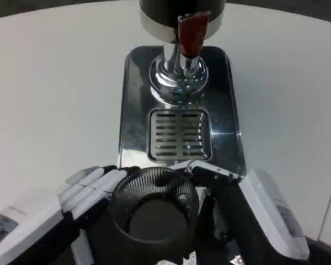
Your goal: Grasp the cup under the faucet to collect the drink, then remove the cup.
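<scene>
Nearest the camera was the cup [154, 212], a clear ribbed tumbler with a dark inside, seen from above and held in the air above the near edge of the dispenser's steel base [133, 99]. The left hand [91, 190] lay against the cup's left wall, its white and black fingers held together and curved around the ribbed side, touching it. The right hand [220, 199] was at the cup's right side; its white back sloped away from the cup, and its dark fingers reached in toward the rim, with one light fingertip lying along the far right edge of the rim. Whether the right hand truly gripped the cup or only rested on it could not be told, since its fingers were dark against the dark glass. The cup sat between the two hands, upright.

Just beyond the cup, in the steel base, was the slotted drip grate [178, 135], bare and shining. The cup was held on the near side of this grate, not over it. Farther still from the cup rose the chrome column [178, 74] of the dispenser, and above it the red tap handle [191, 32] hung from the dark body. The white table [49, 83] spread out to both sides of the base
</scene>
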